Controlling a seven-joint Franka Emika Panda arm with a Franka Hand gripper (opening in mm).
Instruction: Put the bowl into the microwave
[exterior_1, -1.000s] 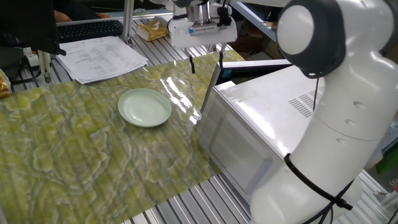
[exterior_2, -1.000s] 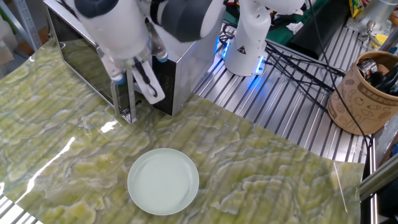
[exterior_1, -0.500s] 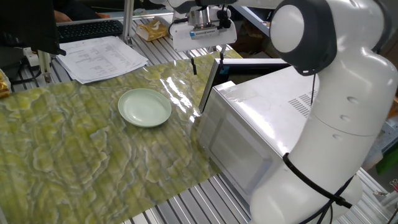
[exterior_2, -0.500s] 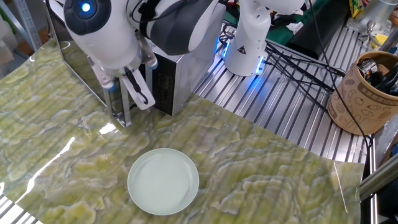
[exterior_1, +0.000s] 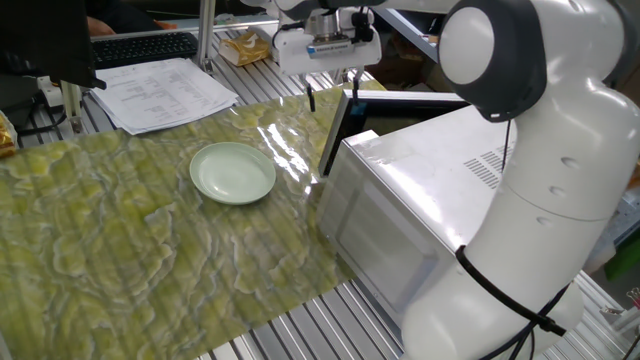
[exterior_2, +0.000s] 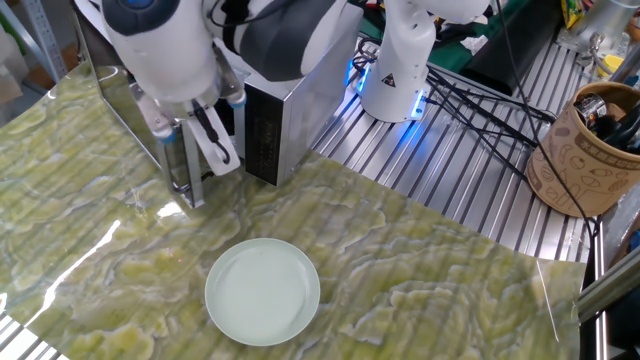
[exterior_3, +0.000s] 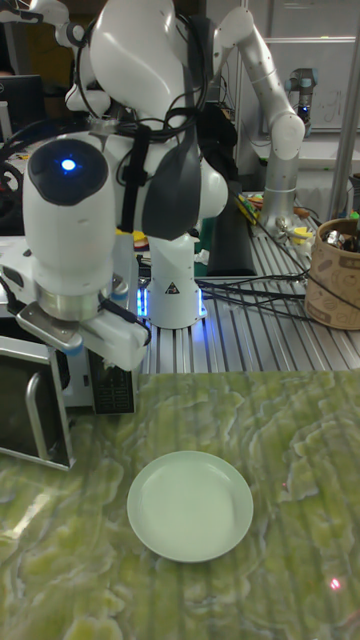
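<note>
**End effector at the microwave door, bowl waiting on the mat**

End effector (exterior_2: 203, 152) sits at the free edge of the microwave (exterior_1: 420, 215) door (exterior_1: 333, 135), fingers pointing down beside the door handle (exterior_3: 37, 418). Jaws are fully open around the door edge or handle, and do not grip it. Nothing is carried.

Door stands partly open, swung out from the silver-grey box. Judged step: opening the door before the bowl is fetched.

Notes for doing this step well:
- Follow the arc of the hinge rather than pulling straight, so the fingers do not slip off the edge.
- Open the door wide enough that a flat, broad dish can pass level through the opening.
- Keep the swing clear of the bowl (exterior_2: 262, 291), which lies near the door's side of the surface.
- Watch that the microwave body does not slide on the mat (exterior_1: 120, 250) under the pull.

Bowl: shallow, round, plate-like, pale mint-green and glossy, plain. Upright and empty on the green marbled mat, apart from the microwave and from the end effector. The low rim gives little to pinch; a grasp at the rim from above will likely be needed, and the glaze may be slippery.
</note>
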